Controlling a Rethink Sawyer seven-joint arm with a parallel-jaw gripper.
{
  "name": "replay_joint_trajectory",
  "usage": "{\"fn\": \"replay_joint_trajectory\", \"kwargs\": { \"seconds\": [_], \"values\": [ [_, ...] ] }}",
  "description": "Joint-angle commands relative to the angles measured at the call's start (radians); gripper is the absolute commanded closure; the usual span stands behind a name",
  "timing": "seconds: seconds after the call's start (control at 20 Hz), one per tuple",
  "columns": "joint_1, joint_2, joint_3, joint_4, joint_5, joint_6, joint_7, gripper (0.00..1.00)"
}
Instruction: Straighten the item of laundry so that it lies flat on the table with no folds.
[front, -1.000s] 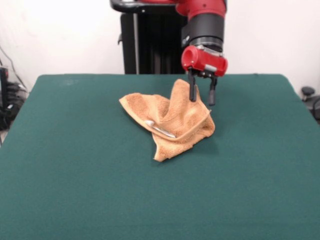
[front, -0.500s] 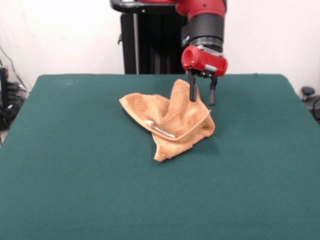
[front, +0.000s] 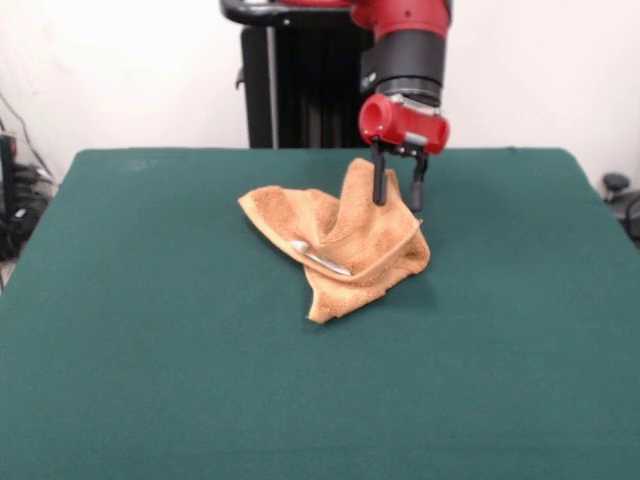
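An orange-tan towel, the item of laundry (front: 345, 240), lies crumpled on the green table (front: 150, 330) a little behind its middle. One corner stands up in a peak at the towel's back right, and a folded edge with a pale band runs across its front. My gripper (front: 397, 200) hangs open just over that raised peak, with one finger in front of the cloth and the other beside it. Nothing is held between the fingers.
Bare green cloth surrounds the towel on all sides. A black pedestal column (front: 300, 80) stands behind the table's far edge, and dark equipment (front: 620, 200) sits off the right side.
The gripper has lowered slightly and shifted a little left. The towel lies as it did before.
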Motion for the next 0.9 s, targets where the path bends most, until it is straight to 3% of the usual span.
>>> {"fn": "replay_joint_trajectory", "kwargs": {
  "seconds": [0.05,0.5,0.9],
  "values": [
    [-0.001,-0.058,0.091,-0.055,-0.056,0.244,0.099,0.0],
    [0.011,-0.108,0.116,-0.011,-0.185,0.205,0.132,0.0],
    [0.1,-0.062,0.06,0.019,-0.09,0.085,0.137,0.0]
  ]
}}
